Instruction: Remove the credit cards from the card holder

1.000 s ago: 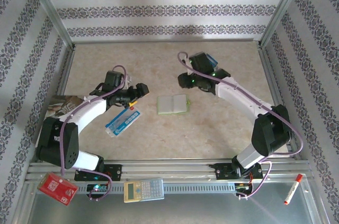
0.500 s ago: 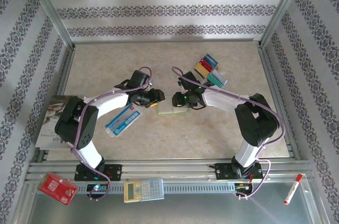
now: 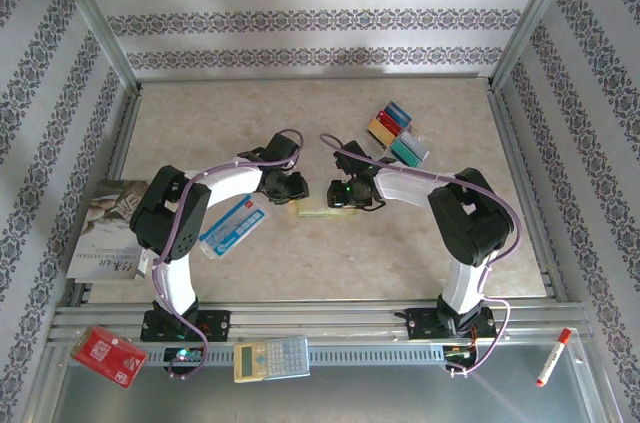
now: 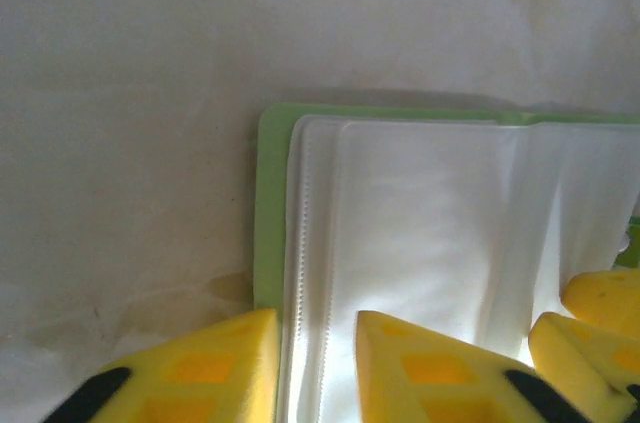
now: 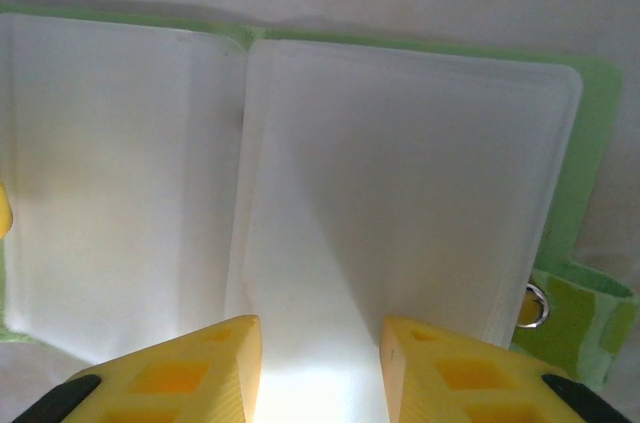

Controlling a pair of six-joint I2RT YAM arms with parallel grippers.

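The lime-green card holder [image 3: 318,209] lies open in the middle of the table, its clear white sleeves facing up [image 4: 420,213] [image 5: 400,173]. My left gripper [image 3: 297,191] is down on its left end; the yellow fingers [image 4: 200,373] straddle the sleeves' stitched edge with a narrow gap [image 4: 318,343]. My right gripper [image 3: 340,195] is down on the right half, jaws apart over a sleeve [image 5: 320,343]. The right fingertips [image 4: 600,328] also show in the left wrist view. Several credit cards [image 3: 398,133] lie in a row at the back right.
A blue-and-white flat packet [image 3: 232,226] lies left of the holder, under the left arm. A magazine [image 3: 108,243] hangs over the table's left edge. On the front rail are a red board [image 3: 108,357], a calculator [image 3: 271,359] and a marker [image 3: 552,357].
Both arms swung inward and came down on the open card holder. The right arm left the back right, uncovering the row of cards. The left jaws narrowed a lot.
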